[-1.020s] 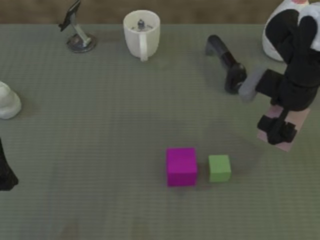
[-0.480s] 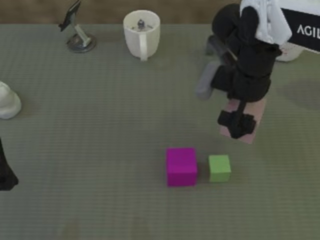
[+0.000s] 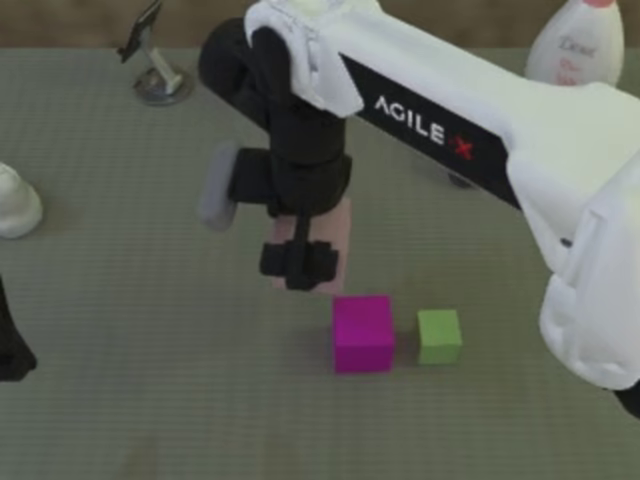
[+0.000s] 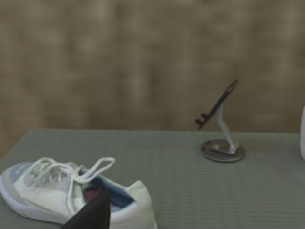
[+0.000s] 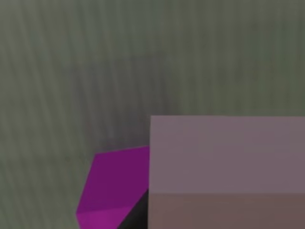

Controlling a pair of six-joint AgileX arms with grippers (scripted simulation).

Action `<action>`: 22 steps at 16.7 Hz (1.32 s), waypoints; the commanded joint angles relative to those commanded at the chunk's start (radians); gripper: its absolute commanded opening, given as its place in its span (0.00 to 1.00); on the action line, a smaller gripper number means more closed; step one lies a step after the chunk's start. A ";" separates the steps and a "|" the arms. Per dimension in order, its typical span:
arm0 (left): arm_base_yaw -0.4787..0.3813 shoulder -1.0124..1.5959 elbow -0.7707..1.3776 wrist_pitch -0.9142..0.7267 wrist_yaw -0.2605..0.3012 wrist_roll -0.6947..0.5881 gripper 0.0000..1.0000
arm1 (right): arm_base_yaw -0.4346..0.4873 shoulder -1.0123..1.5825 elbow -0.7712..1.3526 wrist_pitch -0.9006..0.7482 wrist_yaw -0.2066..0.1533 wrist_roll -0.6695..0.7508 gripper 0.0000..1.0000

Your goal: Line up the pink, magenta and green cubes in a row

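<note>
My right gripper (image 3: 300, 262) is shut on the pale pink cube (image 3: 336, 232), held above the table just behind and to the left of the magenta cube (image 3: 362, 332). The small green cube (image 3: 439, 336) sits to the right of the magenta one, a narrow gap between them. In the right wrist view the pink cube (image 5: 226, 167) fills the near corner and part of the magenta cube (image 5: 116, 183) shows beyond it. My left gripper (image 3: 12, 350) is parked at the table's left edge.
A phone stand (image 3: 152, 62) is at the back left and a white lotion bottle (image 3: 582, 40) at the back right. A white shoe (image 3: 16, 202) lies at the left edge. My right arm spans the back of the table.
My right arm has swung from the right side to the left across the table, carrying the pink cube to a spot behind the magenta cube. The magenta and green cubes have not moved.
</note>
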 joint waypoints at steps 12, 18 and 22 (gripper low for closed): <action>0.000 0.000 0.000 0.000 0.000 0.000 1.00 | 0.152 0.139 0.286 -0.125 0.005 0.023 0.00; 0.000 0.000 0.000 0.000 0.000 0.000 1.00 | 0.153 0.093 0.060 0.051 0.004 0.024 0.00; 0.000 0.000 0.000 0.000 0.000 0.000 1.00 | 0.156 0.062 -0.125 0.198 0.004 0.023 0.00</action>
